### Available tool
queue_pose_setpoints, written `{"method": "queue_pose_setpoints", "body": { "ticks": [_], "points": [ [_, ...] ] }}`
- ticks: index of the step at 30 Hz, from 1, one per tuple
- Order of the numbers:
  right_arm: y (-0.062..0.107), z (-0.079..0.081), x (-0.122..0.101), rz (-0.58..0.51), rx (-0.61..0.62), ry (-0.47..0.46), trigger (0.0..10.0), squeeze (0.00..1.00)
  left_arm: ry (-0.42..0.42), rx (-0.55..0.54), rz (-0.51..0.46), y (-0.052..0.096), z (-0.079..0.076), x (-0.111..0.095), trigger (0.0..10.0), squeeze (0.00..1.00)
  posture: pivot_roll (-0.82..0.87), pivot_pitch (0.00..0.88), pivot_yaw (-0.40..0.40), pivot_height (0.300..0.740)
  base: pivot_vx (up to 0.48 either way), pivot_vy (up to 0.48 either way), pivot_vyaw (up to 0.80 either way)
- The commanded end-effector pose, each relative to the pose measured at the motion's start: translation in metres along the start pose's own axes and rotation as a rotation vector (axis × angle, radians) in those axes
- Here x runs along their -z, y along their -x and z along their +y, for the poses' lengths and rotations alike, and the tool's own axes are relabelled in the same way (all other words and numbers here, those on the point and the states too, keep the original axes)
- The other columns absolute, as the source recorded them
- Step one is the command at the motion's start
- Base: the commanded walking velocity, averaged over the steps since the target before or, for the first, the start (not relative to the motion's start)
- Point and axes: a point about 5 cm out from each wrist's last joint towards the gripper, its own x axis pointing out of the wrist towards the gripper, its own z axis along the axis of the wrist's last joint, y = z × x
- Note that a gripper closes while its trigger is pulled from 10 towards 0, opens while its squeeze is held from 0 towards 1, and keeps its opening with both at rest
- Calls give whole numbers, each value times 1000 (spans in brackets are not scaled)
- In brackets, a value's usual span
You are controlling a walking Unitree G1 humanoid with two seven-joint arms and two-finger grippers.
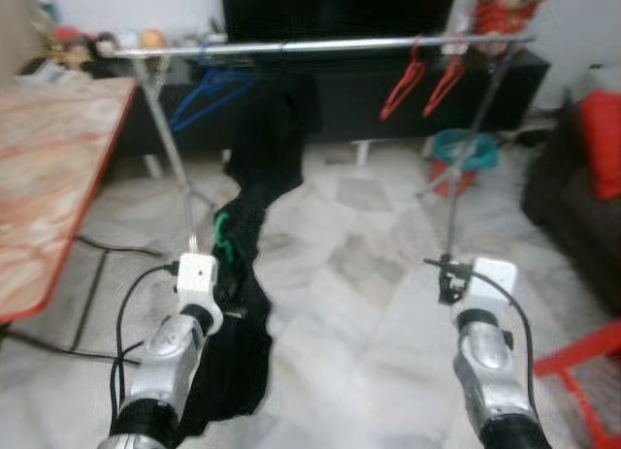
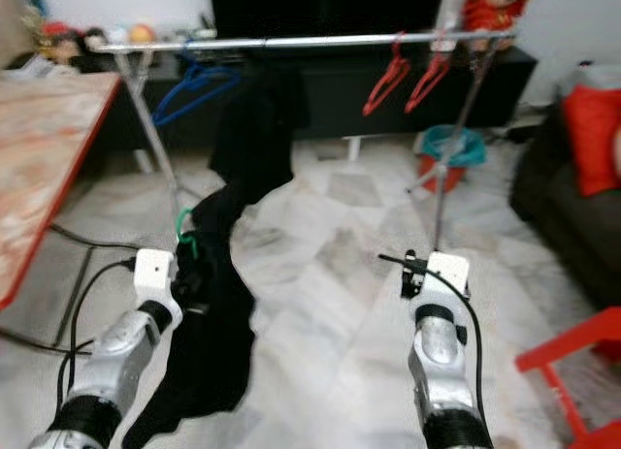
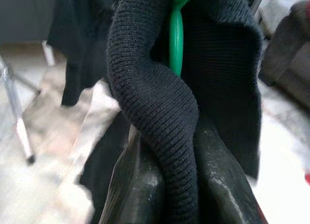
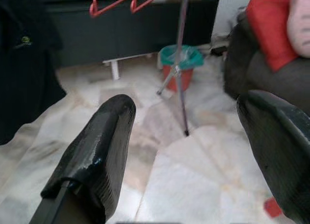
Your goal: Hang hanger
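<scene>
The left gripper [image 3: 164, 185] has its jaws clamped on the black garment [image 1: 243, 304] with the green hanger [image 1: 223, 238], low before the rail [image 1: 320, 46]; next comes lifting its hook over, while the right gripper [image 4: 189, 151] waits wide open.

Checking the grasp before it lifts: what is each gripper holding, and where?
Left gripper pinches a fold of the black knit garment beside the green hanger. Right gripper is open, holding nothing.

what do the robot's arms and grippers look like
Both arms are silver metal with black joint bands and a white box at each wrist. Black cables loop off the left arm and the right arm. The right gripper has two long, matte black, rounded fingers.
</scene>
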Motion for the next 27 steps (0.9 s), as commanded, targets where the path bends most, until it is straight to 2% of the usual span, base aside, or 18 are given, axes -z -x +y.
{"method": "queue_pose_setpoints", "body": {
  "ticks": [1, 10, 17, 27],
  "points": [
    [1, 8, 1, 11, -25, 2, 10000, 0, -30, -17, -28, 3, 7, -5, 10000, 0, -174, 0, -28, 740, 352, 0, 0],
    [4, 15, 1, -6, -29, -14, 10000, 0, -36, -1, -22, 1, 9, -6, 10000, 0, -206, 0, 7, 740, 358, 0, 0],
    [5, 13, 4, 4, -20, -23, 10000, 0, -40, 10, -24, -2, 7, -8, 10000, 0, -210, 0, 12, 740, 364, 0, -621],
    [7, 16, 6, 3, -30, -8, 10000, 0, -39, 6, -20, -1, 7, -6, 10000, 0, -203, 0, 12, 740, 370, 0, 0]
  ]
}}
